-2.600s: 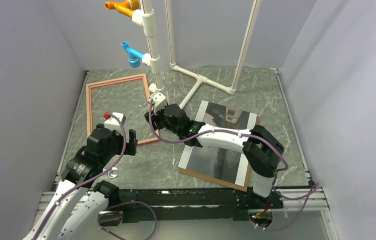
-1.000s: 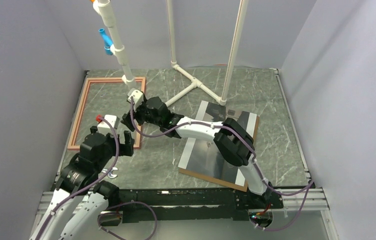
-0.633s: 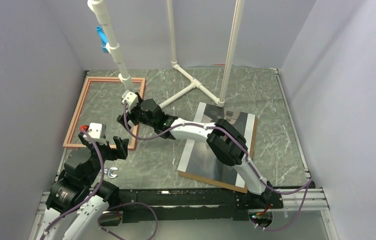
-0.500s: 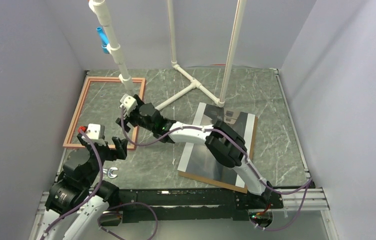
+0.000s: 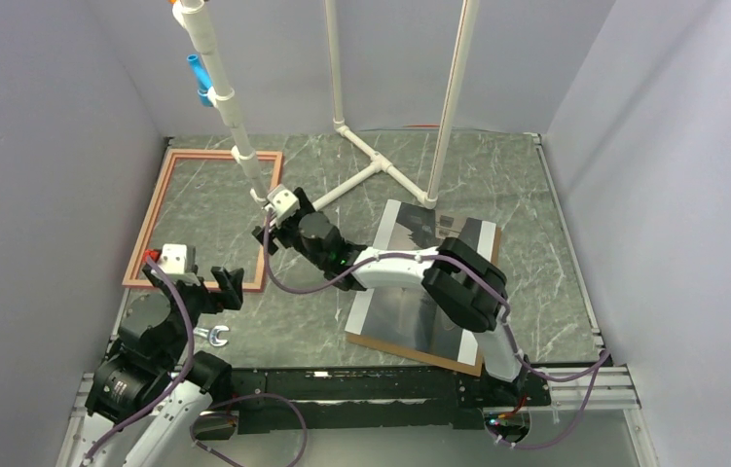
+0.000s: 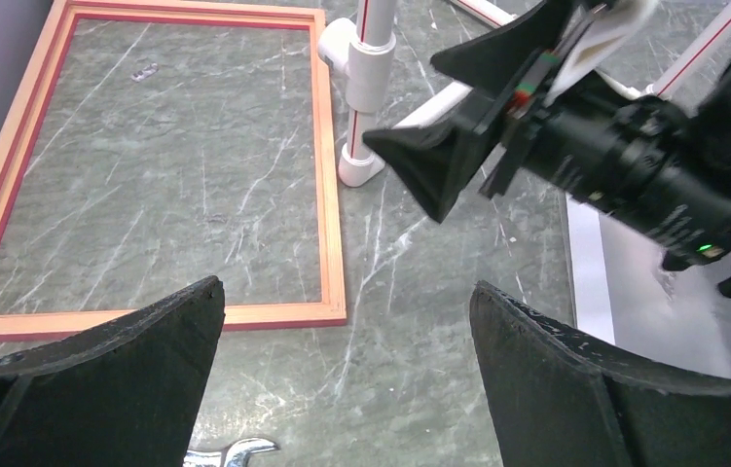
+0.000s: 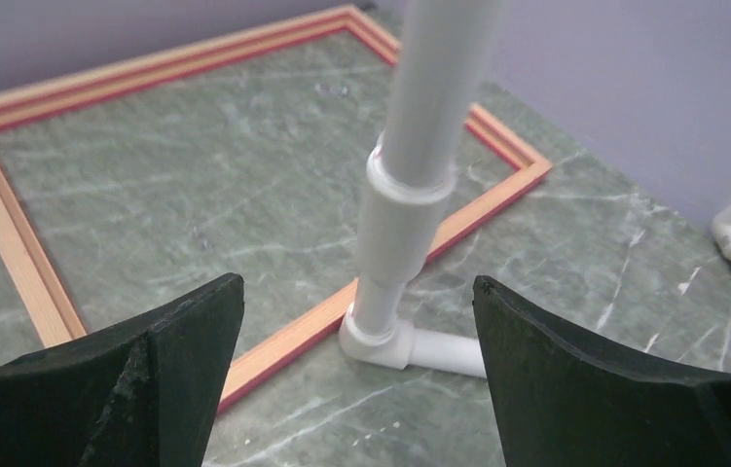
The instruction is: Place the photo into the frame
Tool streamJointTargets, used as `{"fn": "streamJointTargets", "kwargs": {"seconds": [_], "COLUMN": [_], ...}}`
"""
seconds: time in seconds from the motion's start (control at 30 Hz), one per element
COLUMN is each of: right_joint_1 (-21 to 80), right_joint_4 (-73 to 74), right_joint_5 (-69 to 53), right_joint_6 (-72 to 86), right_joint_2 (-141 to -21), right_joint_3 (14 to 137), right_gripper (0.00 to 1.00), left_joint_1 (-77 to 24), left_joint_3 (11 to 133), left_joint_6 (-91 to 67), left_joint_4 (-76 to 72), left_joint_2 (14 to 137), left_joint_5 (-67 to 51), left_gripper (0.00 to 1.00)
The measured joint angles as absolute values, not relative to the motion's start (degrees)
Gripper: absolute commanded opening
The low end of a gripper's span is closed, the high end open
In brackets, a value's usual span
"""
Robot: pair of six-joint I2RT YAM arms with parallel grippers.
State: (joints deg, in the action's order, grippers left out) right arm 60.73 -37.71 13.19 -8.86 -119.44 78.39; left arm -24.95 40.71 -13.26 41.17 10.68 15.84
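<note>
Frame (image 5: 147, 220) flat at left, marble tabletop (image 5: 536, 243) showing through it. Photo (image 5: 410, 309) well apart at right, lying on brown backing board (image 5: 408, 348). Right gripper (image 5: 267, 232) by frame's right rail, beside white pipe upright (image 5: 235, 136).

Left arm (image 5: 147, 350): folded low by its base, wrist raised. Left gripper (image 6: 344, 290): at the near edge of the frame (image 5: 225, 152), jaws fully spread, nothing between them.
Right arm (image 5: 410, 265): elbow bent, forearm stretched leftward. Right gripper (image 7: 356, 284): at the frame's right edge, jaws wide apart, empty.
</note>
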Motion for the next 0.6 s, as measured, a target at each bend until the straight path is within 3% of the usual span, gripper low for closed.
{"fn": "streamJointTargets", "kwargs": {"seconds": [0.13,0.27,0.53,0.6], "right_joint_1": [60.1,60.6,61.9,62.4], "right_joint_4": [-39.0,-37.4,-36.2,-36.4], "right_joint_5": [11.3,6.8,1.0,0.8], "right_joint_6": [-7.2,-5.6,-2.5,-2.2], "right_joint_2": [-116.4,-116.3,-116.7,-116.6], "right_joint_3": [77.7,80.6,83.6,82.1], "right_gripper": [0.85,0.67,0.62,0.54], "left_joint_1": [-24.9,-24.9,-24.9,-24.9], "left_joint_3": [40.7,40.7,40.7,40.7], "left_joint_6": [-13.3,-13.3,-14.4,-14.8], "left_joint_4": [41.2,41.3,41.7,41.8], "left_joint_2": [10.4,10.2,7.7,6.8], "left_joint_5": [16.4,16.7,19.5,20.6], "left_gripper": [0.99,0.99,1.0,0.99]}}
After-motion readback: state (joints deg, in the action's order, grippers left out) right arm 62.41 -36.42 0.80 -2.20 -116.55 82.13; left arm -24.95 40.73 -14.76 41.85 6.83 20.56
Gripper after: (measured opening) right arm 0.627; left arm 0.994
